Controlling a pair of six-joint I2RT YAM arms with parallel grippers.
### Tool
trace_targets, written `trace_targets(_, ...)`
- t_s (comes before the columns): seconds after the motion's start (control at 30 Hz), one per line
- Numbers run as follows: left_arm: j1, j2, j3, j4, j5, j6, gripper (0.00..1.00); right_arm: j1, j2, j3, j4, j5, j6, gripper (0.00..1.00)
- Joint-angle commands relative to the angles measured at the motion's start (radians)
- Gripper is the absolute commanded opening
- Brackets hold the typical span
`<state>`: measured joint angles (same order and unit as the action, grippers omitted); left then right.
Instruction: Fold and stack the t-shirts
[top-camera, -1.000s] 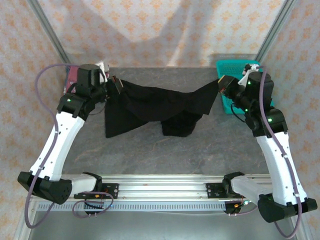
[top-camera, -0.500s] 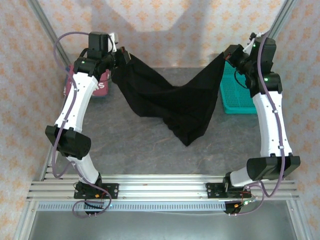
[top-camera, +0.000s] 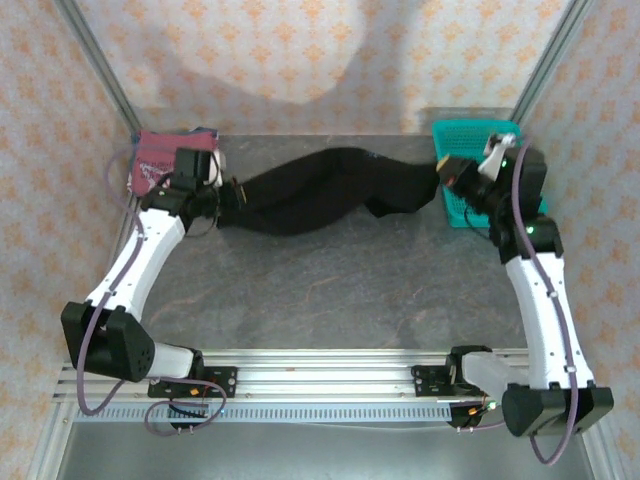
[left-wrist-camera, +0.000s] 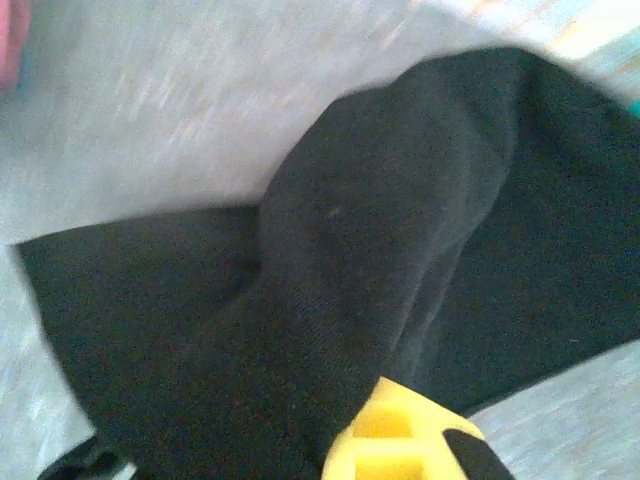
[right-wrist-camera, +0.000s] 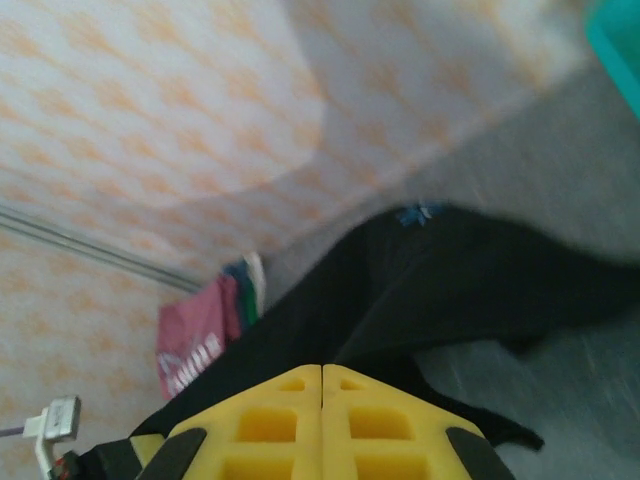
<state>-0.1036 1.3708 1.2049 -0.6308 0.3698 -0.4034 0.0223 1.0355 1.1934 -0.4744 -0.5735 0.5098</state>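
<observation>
Near half of table (top-camera: 330, 290) left open; black t-shirt (top-camera: 320, 195) strung low along far edge | arms reached forward; left gripper (top-camera: 232, 190) clamped on shirt's left end, right gripper (top-camera: 445, 168) pinched on right end | teal mesh basket (top-camera: 478, 135) just behind right gripper, contents not made out; dark red t-shirt (top-camera: 158, 158) laid at far-left corner

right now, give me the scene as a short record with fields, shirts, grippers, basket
black t-shirt: bunched into a long band stretched between both grippers, not yet folded
mark: small light-blue mark on the black cloth
dark red t-shirt: far-left corner of the table, white lettering, apart from the black one
left gripper: shut on the left end of the black t-shirt
right gripper: shut on the right end, beside the basket
teal basket: far-right corner
stack: already started
</observation>
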Motion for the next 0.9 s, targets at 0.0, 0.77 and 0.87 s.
trace_targets(0.0,0.009,-0.006,-0.127,0.056,-0.067,-0.035,0.21,-0.006,-0.067,-0.169,-0.046,-0.004,0.052,0.0)
trace_targets(0.77,-0.201,-0.269,-0.376,-0.287,-0.188,-0.295,0.65,0.002,0.197,-0.146,0.002,-0.022,0.013,0.0)
trace_targets(0.87,-0.213,-0.246,-0.441,-0.272,-0.227,-0.316,0.63,0.001,0.209,-0.142,-0.003,-0.018,0.002,0.0)
